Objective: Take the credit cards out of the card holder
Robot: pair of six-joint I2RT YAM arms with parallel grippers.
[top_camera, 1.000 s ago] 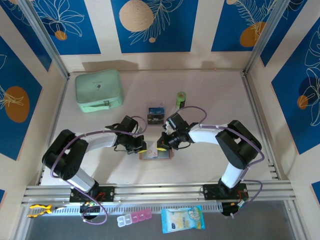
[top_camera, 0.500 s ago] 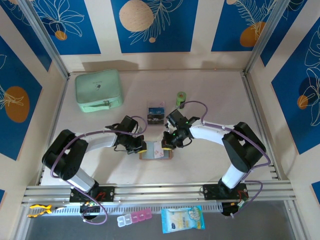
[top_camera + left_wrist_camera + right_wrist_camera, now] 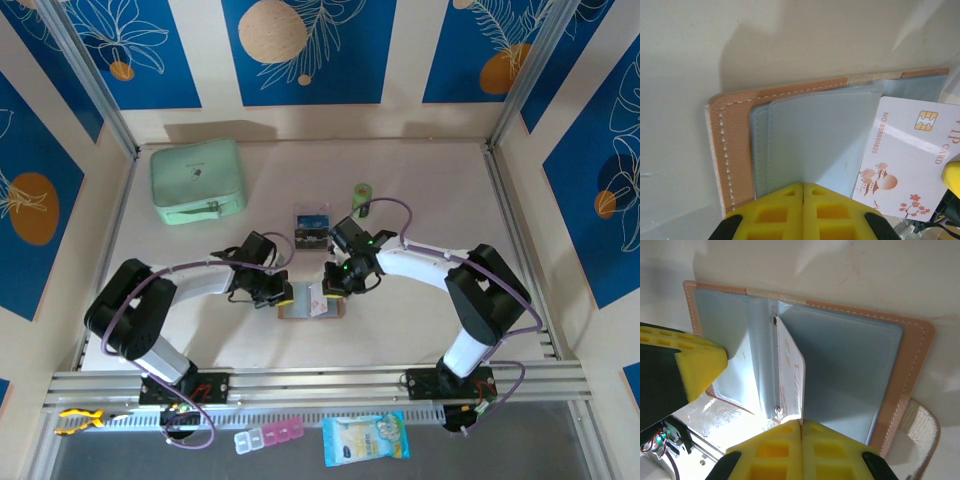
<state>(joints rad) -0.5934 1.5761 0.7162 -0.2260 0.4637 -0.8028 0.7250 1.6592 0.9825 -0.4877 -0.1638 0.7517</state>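
The tan card holder lies open on the table between both grippers, its grey pockets facing up. My left gripper is shut, its tips pressing down on the left pocket leaf; one of its yellow fingers appears in the right wrist view. A white credit card with a chip and red markings stands on edge above the card holder's fold. My right gripper is shut on its lower corner. Blue and dark credit cards lie on the table just behind the card holder.
A mint-green zip case sits at the back left and a green cylinder at the back, right of centre. A metal rail runs along the table's near edge, with a pill box and a blue packet below it.
My right gripper has shifted slightly up and to the right, and the white card now shows, pulled up out of its pocket. The left gripper has stayed in place.
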